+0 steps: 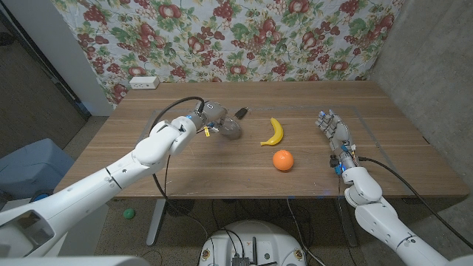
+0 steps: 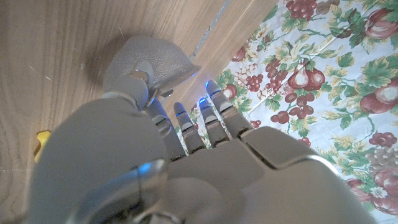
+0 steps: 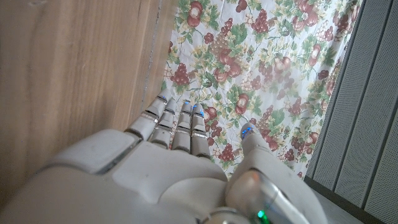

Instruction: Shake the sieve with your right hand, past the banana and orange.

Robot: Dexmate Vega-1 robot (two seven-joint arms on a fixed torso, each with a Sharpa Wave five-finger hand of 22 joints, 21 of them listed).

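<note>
Nothing of the shaking by our right hand (image 1: 332, 131) is showing yet: it is waiting open and empty, well right of the banana (image 1: 274, 132). Our left hand (image 1: 209, 118) is gripping the sieve (image 1: 230, 128) just left of the banana; the orange (image 1: 282, 160) is lying nearer us.

White arms w/ black cables; grey hands, fingertips perhaps blue-lit.

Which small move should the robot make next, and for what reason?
Probably move the right hand across the table, past the orange fruit and the yellow banana, toward the metal mesh sieve. That hand is open and far from the sieve, which lies at the left hand.
</note>
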